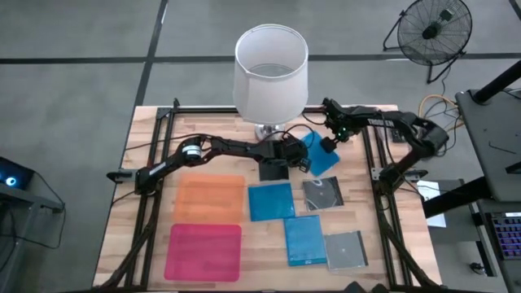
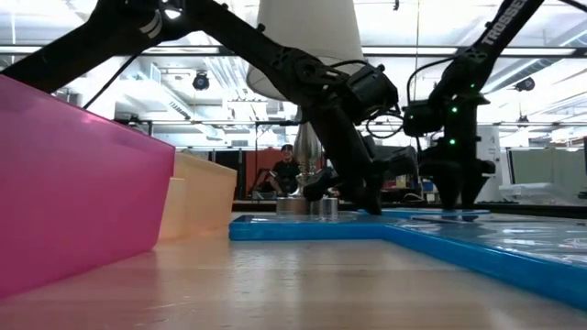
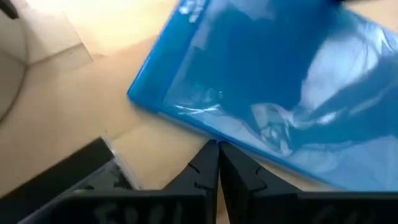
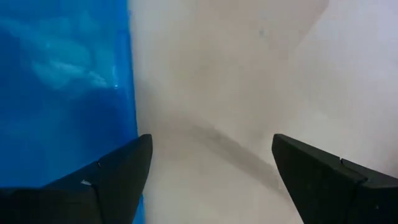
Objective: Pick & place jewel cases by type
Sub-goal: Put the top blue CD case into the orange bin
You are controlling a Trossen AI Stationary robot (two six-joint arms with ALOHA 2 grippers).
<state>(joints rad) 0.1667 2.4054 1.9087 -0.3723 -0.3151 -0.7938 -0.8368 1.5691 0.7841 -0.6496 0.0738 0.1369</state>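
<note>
Two grippers meet at one blue jewel case (image 1: 323, 155) lying flat just beside the lamp base (image 1: 272, 132). My right gripper (image 1: 331, 140) stands wide open over its edge, farther back; my left gripper (image 1: 299, 159), closed empty, touches its other edge.

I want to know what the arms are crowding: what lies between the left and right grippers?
In the high view, a tilted blue jewel case lies between the shut left gripper and the open right gripper.
</note>
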